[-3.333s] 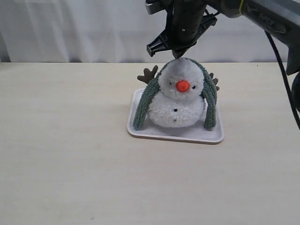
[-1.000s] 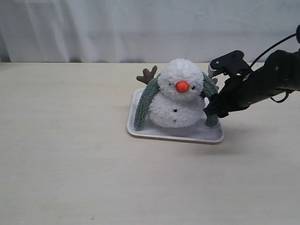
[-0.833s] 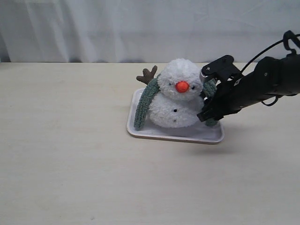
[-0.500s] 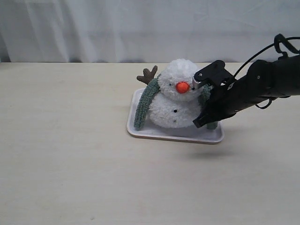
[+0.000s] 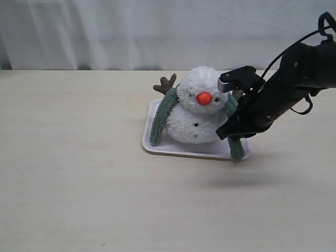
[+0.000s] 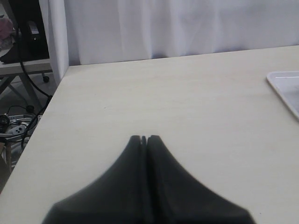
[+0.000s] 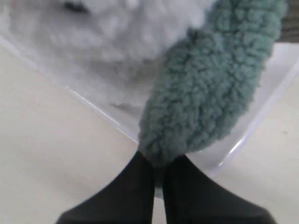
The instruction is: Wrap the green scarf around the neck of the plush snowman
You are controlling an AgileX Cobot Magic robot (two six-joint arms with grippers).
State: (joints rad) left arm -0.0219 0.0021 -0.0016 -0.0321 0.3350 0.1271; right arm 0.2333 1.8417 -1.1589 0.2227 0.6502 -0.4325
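Going in from the front edge of the table (image 5: 105,210), the first thing is the white tray (image 5: 157,147), near the middle, and it carries the plush snowman (image 5: 197,123). At the tray's front right corner the right gripper (image 5: 231,135) has its jaws pressed together on the low end of the green scarf (image 5: 160,116). From there the scarf goes up behind the head and down the other side, so the snowman's neck (image 5: 185,107) is bare in front. The left gripper (image 6: 144,139) hangs well apart from the tray, jaws together and empty.

I judge the hold is only a little above the fuzzy tip, so it may slip out during the crossing. A strong pull could also drag the free end off, or tip the light plush.
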